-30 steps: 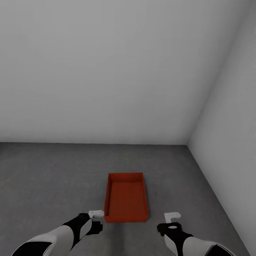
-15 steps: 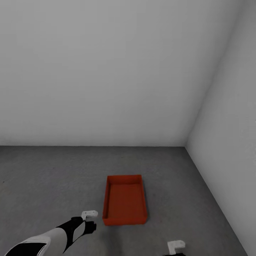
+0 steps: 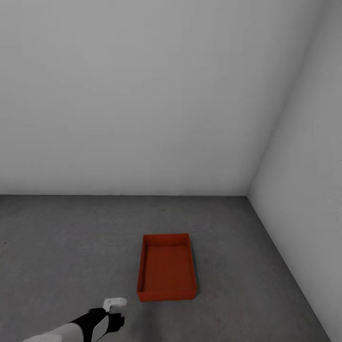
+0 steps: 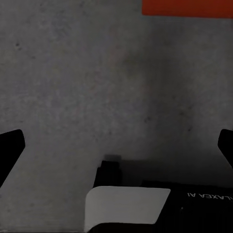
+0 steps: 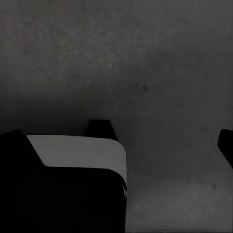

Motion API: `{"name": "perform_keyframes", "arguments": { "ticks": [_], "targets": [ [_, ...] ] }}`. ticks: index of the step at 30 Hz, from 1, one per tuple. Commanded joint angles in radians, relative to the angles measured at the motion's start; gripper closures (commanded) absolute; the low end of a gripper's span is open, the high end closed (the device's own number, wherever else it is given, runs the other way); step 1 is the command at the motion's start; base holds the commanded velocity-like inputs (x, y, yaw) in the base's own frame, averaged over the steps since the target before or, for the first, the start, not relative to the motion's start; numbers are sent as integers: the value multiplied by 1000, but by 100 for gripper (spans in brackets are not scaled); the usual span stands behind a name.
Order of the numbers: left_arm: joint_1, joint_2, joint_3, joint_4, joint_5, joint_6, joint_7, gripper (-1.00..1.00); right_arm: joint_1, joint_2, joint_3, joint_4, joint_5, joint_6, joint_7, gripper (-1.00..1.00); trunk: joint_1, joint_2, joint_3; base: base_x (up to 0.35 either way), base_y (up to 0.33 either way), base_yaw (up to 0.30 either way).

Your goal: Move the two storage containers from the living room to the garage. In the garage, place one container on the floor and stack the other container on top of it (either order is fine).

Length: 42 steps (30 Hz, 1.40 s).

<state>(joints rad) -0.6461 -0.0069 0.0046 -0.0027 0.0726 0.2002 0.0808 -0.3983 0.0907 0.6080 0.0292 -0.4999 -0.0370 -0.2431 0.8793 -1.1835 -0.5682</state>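
One orange-red storage container (image 3: 166, 274) rests upright and empty on the dark-grey concrete floor (image 3: 71, 237) of the garage, near the corner of two white walls. Its near wall appears as an orange strip (image 4: 187, 7) in the left wrist view. The second container is out of view. My left gripper (image 3: 115, 317) hangs low, to the left of the container and nearer to me, apart from it. It is open, its dark fingertips (image 4: 10, 145) spread wide over bare floor. My right gripper (image 5: 116, 141) looks down at bare concrete, one fingertip (image 5: 226, 144) far out at the frame's side, holding nothing.
White walls (image 3: 142, 95) close the room at the back and on the right (image 3: 308, 190), meeting in a corner behind the container. Bare concrete stretches to the left of the container. A white-and-black part of the robot (image 4: 128, 206) sits under each wrist camera.
Both arms have drawn back toward me. The right gripper has dropped out of the head view, the left one has sunk lower. The container has stayed put on the floor.
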Motion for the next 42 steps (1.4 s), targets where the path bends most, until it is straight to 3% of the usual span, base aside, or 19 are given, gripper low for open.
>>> {"name": "perform_keyframes", "arguments": {
  "ticks": [1, 17, 22, 42],
  "targets": [
    [7, 5, 0, 0, 8, -3, 4, -100, 5, 1, 9, 3, -9, -4, -1, -100, 0, -1, -1, 0, 0, 0],
    [148, 32, 1, 0, 11, -80, -17, -100, 52, -3, 8, 3, -9, -44, 0, -100, 0, -1, -1, 0, 0, 0],
    [209, 37, 1, 0, 13, -166, -18, -100, 78, -4, 8, 3, -9, -46, 0, -100, 0, -1, -1, 0, 0, 0],
    [224, 36, 0, 0, 24, -182, -18, -100, 90, -4, 9, 3, -6, -44, 41, -100, 0, -1, -1, 0, 0, 0]
  ]
}}
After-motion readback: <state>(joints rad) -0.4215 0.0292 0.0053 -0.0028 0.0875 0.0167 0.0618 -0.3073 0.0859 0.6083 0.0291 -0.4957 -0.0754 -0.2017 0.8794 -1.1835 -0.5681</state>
